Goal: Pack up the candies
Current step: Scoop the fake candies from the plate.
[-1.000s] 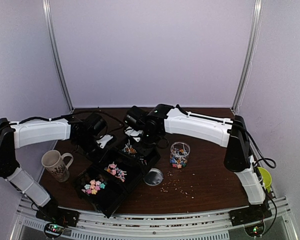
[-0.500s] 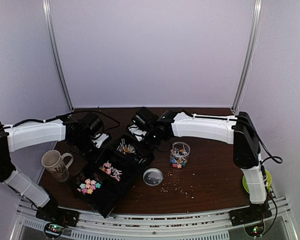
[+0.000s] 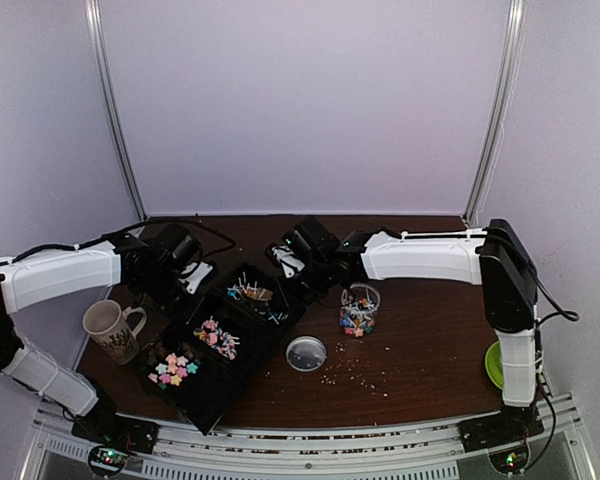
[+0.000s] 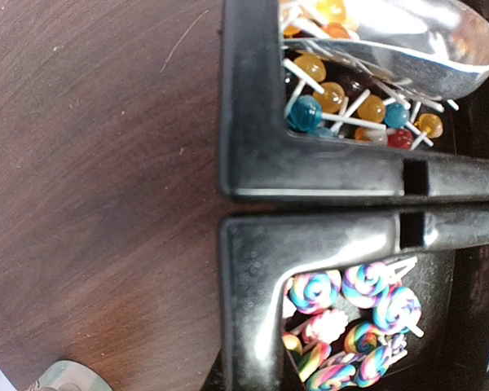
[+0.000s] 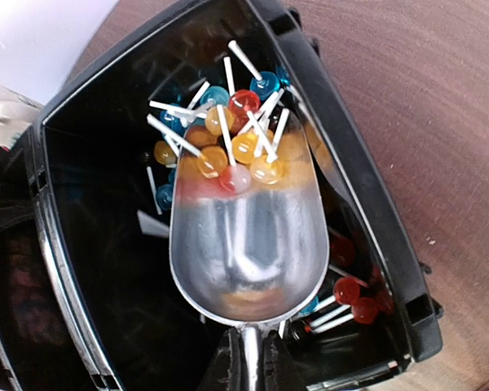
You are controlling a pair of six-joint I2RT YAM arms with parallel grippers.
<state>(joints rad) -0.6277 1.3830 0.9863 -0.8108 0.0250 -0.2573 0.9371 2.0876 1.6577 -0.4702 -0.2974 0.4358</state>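
A black three-compartment tray (image 3: 242, 352) holds the candies: pink and yellow star sweets (image 3: 175, 368) in the near compartment, swirl lollipops (image 3: 217, 337) in the middle one (image 4: 367, 314), and small ball lollipops (image 3: 250, 292) in the far one (image 4: 342, 98). My left gripper (image 3: 188, 280) is at the tray's left rim (image 4: 253, 269) and appears shut on it; its fingers are hidden. My right gripper (image 3: 294, 262) is shut on the handle of a metal scoop (image 5: 244, 236). The scoop lies in the far compartment with ball lollipops (image 5: 236, 147) at its lip.
A clear jar (image 3: 359, 310) partly filled with candies stands right of the tray, with its round lid (image 3: 306, 353) lying in front. Pale crumbs (image 3: 355, 372) are scattered near the lid. A mug (image 3: 110, 328) stands at the left and a green object (image 3: 495, 365) by the right arm's base.
The tray has slid a little to the left together with my left gripper. My right gripper has turned, and the scoop still lies in the far compartment.
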